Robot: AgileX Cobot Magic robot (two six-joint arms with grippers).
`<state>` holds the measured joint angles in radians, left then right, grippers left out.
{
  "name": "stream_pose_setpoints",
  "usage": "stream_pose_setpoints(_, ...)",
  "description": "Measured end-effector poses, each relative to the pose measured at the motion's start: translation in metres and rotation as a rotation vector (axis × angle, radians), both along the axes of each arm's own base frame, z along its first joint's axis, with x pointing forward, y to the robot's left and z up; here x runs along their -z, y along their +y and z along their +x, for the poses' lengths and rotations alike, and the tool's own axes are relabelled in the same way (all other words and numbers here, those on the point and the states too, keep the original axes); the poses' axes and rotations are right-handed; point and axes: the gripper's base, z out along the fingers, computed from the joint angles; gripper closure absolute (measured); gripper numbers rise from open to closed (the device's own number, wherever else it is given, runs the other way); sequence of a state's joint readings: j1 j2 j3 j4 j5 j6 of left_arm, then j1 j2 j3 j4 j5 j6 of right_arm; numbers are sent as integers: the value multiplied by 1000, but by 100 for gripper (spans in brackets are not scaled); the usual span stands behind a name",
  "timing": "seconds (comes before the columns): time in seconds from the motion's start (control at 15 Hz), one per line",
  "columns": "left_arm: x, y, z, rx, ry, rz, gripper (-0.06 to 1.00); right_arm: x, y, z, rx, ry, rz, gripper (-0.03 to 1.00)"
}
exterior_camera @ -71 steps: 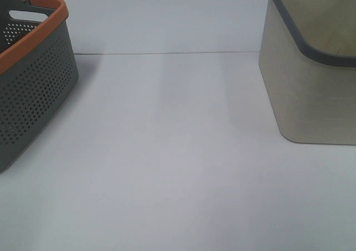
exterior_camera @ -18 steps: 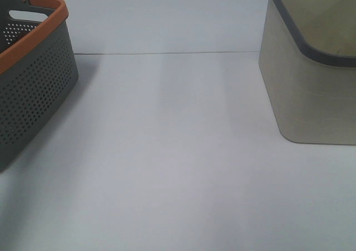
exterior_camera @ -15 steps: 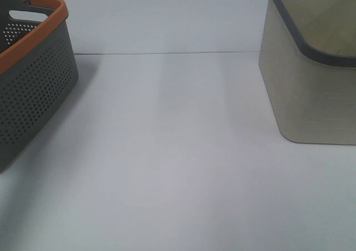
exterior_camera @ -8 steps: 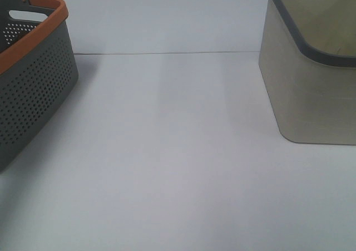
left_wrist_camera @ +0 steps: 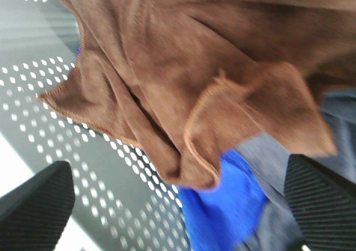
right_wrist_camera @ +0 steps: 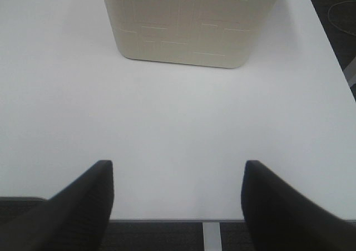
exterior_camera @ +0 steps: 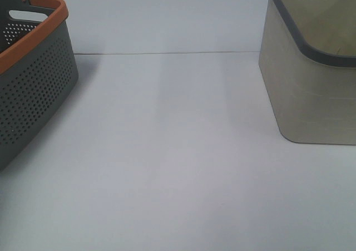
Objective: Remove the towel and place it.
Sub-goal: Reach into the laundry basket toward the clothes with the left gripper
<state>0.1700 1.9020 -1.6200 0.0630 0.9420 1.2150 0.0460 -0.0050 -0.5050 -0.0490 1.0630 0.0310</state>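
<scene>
As its wrist camera shows, left jaws: spread wide, gripping nothing.
Right jaws: apart, empty, over the white desk's (right_wrist_camera: 167, 123) near edge.
Crumpled reddish-brown terry towel (left_wrist_camera: 194, 67): below the left jaws, lying in the grey perforated plastic basket with orange rim (exterior_camera: 33, 89).
Bright blue cloth (left_wrist_camera: 222, 206): under the towel, beside grey fabric (left_wrist_camera: 336, 103).
Beige rounded bin with grey rim (exterior_camera: 311, 89): well apart, ahead of the right jaws.
</scene>
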Motion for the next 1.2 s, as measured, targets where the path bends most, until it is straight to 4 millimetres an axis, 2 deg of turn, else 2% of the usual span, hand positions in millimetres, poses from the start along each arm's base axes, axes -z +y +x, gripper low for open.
stream_pose_setpoints(0.27, 40, -3, 19, 63, 36, 15, -1, 0, 0, 0, 0, 0, 0, 39)
stream_pose_setpoints(0.67, 56, -9, 39, 106, 24, 9, 3, 0, 0, 0, 0, 0, 0, 39)
stream_pose_setpoints(1.0, 78, -22, 39, 146, 116, -64, 4, 0, 0, 0, 0, 0, 0, 39)
stream_pose_setpoints(1.2, 81, -24, 31, 146, 211, -88, 16, 0, 0, 0, 0, 0, 0, 39)
